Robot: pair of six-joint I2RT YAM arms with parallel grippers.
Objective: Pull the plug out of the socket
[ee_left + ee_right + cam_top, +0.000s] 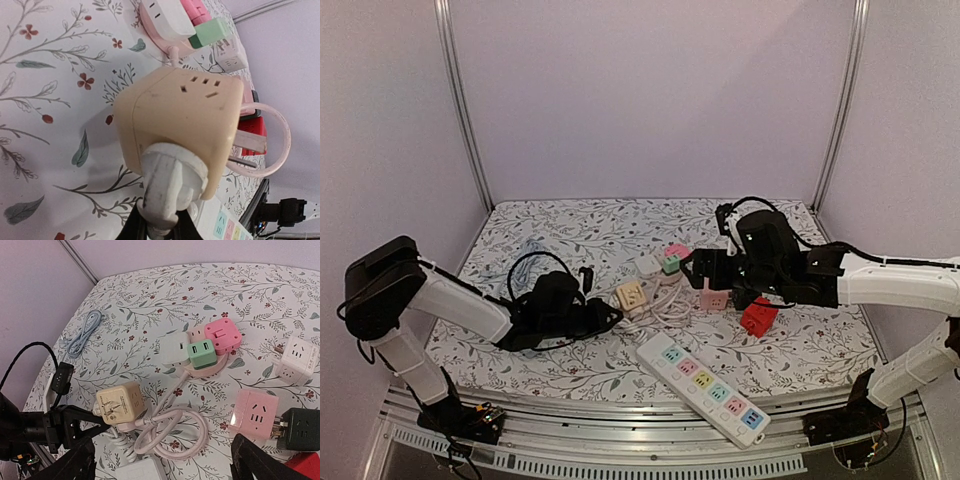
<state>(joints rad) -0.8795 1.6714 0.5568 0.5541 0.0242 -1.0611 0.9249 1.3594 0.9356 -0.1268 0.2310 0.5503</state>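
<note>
one rigid white plug (172, 187) is sitting clenched in the left gripper (161, 226), its light cream socket (175, 120) likely needing bracing by the splayed right gripper (705, 268).

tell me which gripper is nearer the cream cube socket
Left. The left gripper is shut on the white plug seated in the cream cube socket. The right gripper is open, well off to the socket's right, by the pink cube.

Bare floral tablecloth (580, 225) lies open on the far-left side of the cream cube socket (630, 296), whereas the coiled pale pink cable (668, 303) crowds its right and the long white power strip (705, 388) bars the near side.
</note>
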